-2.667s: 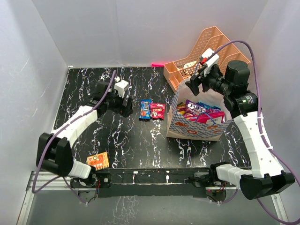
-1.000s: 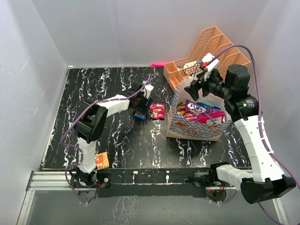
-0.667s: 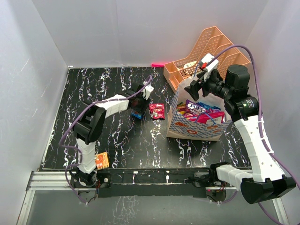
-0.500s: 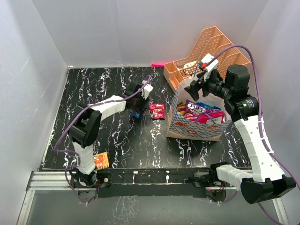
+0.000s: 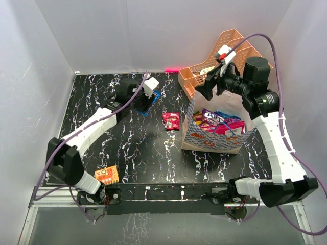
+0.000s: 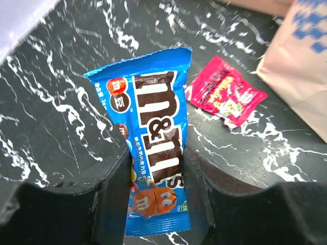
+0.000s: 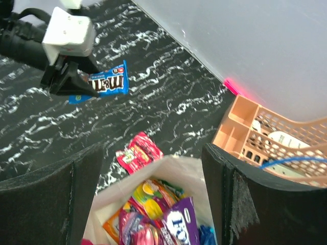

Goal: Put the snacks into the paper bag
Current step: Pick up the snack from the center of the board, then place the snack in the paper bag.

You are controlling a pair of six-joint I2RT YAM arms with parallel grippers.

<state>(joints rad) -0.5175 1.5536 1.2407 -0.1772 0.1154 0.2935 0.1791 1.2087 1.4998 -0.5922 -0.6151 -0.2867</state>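
Observation:
My left gripper (image 5: 146, 103) is shut on a blue M&M's packet (image 6: 153, 143), one of the snacks, held above the black table. The packet (image 7: 104, 84) sticks out past the fingers (image 6: 115, 199). A red snack packet (image 5: 171, 120) lies flat on the table left of the paper bag (image 5: 212, 140). An orange snack packet (image 5: 107, 175) lies near the front left edge. The cream bag stands upright, and several bright snacks (image 7: 168, 214) fill it. My right gripper (image 5: 204, 90) hovers open over the bag's far left rim (image 7: 168, 166), holding nothing.
A peach mesh organizer (image 5: 225, 56) stands behind the bag at the back right. A small pink object (image 5: 172, 70) lies against the back wall. Grey walls close in the table on three sides.
My left gripper closed on the blue packet beside the red one, then lifted it and carried it back and to the left. My right gripper rose slightly over the bag.

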